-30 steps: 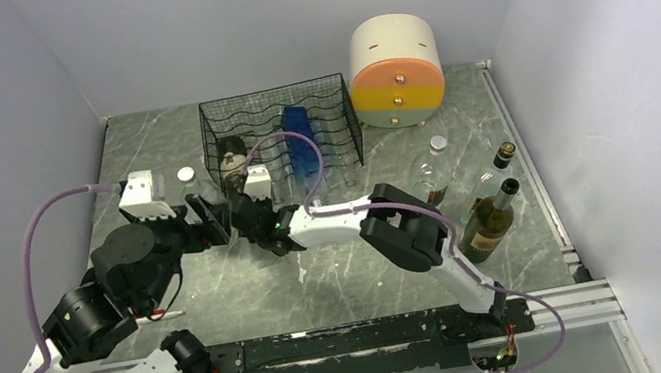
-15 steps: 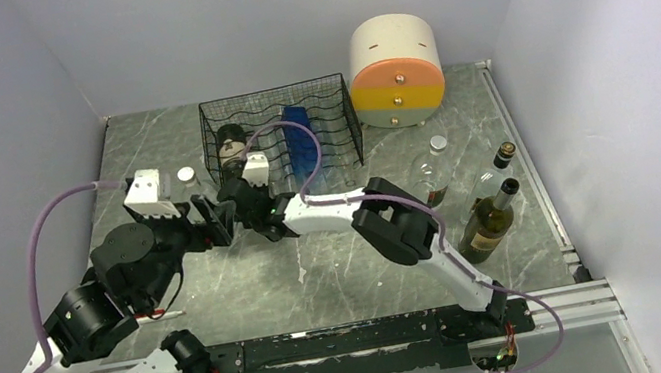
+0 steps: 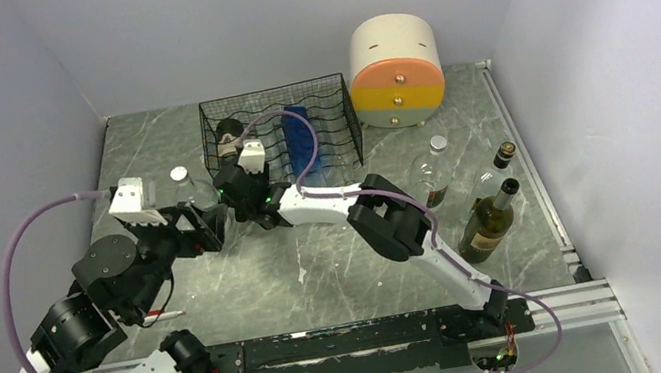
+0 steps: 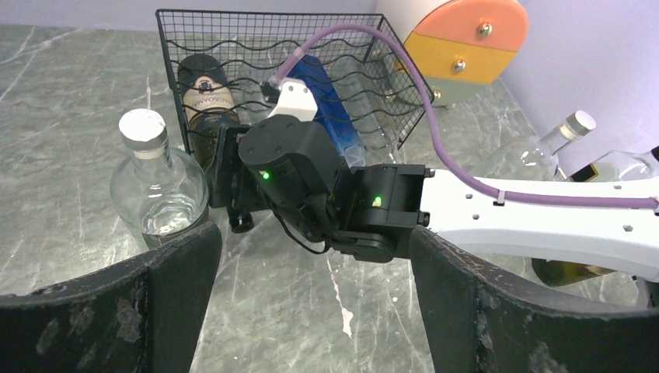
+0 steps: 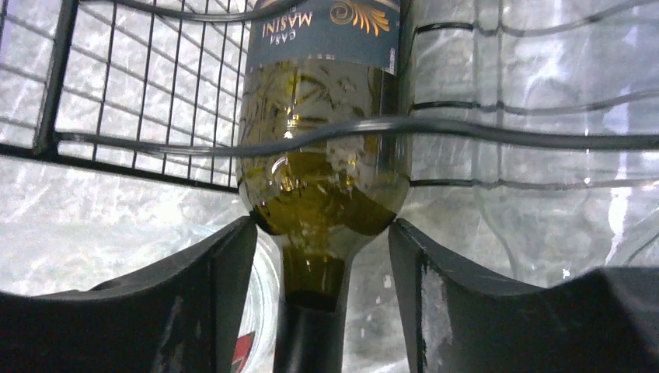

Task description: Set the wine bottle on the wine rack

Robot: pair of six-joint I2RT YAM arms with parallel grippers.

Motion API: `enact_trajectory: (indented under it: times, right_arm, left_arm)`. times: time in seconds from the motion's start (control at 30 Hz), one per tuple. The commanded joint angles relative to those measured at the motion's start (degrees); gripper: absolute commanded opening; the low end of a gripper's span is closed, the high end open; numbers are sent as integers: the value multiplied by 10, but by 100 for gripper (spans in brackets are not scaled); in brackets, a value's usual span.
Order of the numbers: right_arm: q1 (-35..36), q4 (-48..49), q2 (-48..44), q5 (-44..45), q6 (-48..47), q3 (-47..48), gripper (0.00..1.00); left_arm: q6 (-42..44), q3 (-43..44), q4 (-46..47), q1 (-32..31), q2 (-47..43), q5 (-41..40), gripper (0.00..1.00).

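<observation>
The wine bottle [image 3: 229,144] [image 4: 203,93], dark green with a blue label, lies on its side in the leftmost slot of the black wire wine rack [image 3: 324,96] [image 4: 256,37], neck pointing out the front. In the right wrist view its body [image 5: 322,155] rests behind a wavy rack wire [image 5: 155,140]. My right gripper [image 3: 231,175] [image 5: 320,229] is open, its fingers either side of the neck with gaps on both sides. My left gripper [image 3: 207,223] [image 4: 311,241] hangs open over bare table to the front left of the rack, holding nothing.
A clear glass bottle [image 3: 181,181] [image 4: 155,186] stands just left of the rack. A blue bottle [image 3: 300,136] lies inside the rack. The round cream, orange and yellow drawer unit [image 3: 395,69] sits at the back right. Three bottles [image 3: 489,221] [image 3: 502,158] [image 3: 430,170] stand at the right.
My right gripper moved toward the rack with the wine bottle, then opened off its neck. My left gripper barely moved.
</observation>
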Motion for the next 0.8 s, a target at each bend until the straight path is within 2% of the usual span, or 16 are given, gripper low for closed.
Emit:
enact_trajectory:
  times: [0.0,0.13,0.53,0.67,0.77]
  right_arm:
    - [-12,41,-10,15,-7,21,70]
    - [-12,50,-36,1,-7,-11,75]
    - [-12,114,-185,-89,-8,-165,75]
    - [-12,126,-270,-84,-24,-240,75]
    - [-16,93,-343,-77,-58,-281,74]
  left_arm:
    - [0,21,-12,-1,19,-1,94]
    - [1,32,-18,-1,35,-6,94]
    - [7,65,-8,-1,46,0,94]
    - [9,65,2,-1,40,2,94]
    - [4,55,18,-1,33,-6,94]
